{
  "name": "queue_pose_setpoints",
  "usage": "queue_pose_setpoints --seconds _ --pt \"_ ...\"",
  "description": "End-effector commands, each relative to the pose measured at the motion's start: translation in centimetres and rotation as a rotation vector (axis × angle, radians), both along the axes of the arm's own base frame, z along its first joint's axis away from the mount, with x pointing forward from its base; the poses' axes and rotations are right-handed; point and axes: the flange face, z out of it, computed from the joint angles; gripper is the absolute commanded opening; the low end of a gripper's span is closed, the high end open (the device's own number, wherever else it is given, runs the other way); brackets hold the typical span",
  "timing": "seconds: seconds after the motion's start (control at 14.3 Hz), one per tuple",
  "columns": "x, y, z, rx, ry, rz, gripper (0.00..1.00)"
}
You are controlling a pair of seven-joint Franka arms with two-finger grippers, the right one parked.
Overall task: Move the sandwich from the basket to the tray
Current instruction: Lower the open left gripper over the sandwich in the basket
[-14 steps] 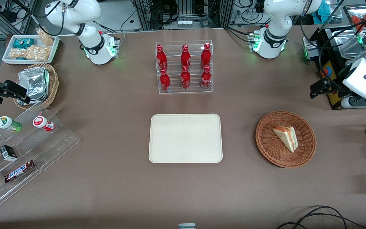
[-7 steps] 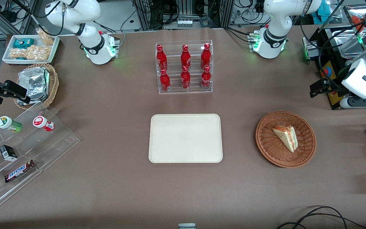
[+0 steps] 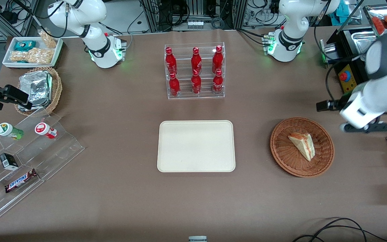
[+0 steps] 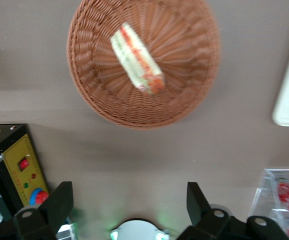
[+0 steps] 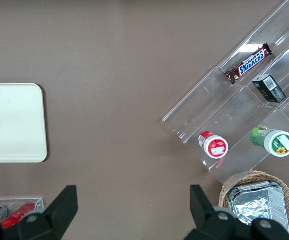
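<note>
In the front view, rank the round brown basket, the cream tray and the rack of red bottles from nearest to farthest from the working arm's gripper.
Gripper is open, hanging above the table.
1. Basket, nearest, toward the front camera from the gripper, holding the sandwich.
2. Tray, mid-table.
3. Bottle rack, roughly as far as the tray; too close to call.

Open pincer hovers near basket; bare table separates basket from tray.

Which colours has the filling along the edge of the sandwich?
Red-orange and green, on the sandwich; the left wrist view shows it best.
</note>
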Motion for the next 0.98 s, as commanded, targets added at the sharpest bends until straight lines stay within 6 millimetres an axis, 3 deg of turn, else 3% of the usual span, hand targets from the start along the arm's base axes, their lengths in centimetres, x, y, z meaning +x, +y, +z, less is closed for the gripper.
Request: queue_pose_setpoints --seconds 0.0,0.21,0.56,0.7,0.91 --pt "1.5 0.2 -4.5 0.026 0.01 -0.001 1.0" --pt "1.3 0.0 -9.1 0.062 -0.096 0.161 1.0" --pt "0.6 -0.3 -14.2 0.078 -0.255 0.469 1.0" --pt "0.0 0.9 -16.3 0.078 -0.323 0.648 1.0" --pt "-0.9 0.9 -18.9 0.078 -0.338 0.722 1.0"
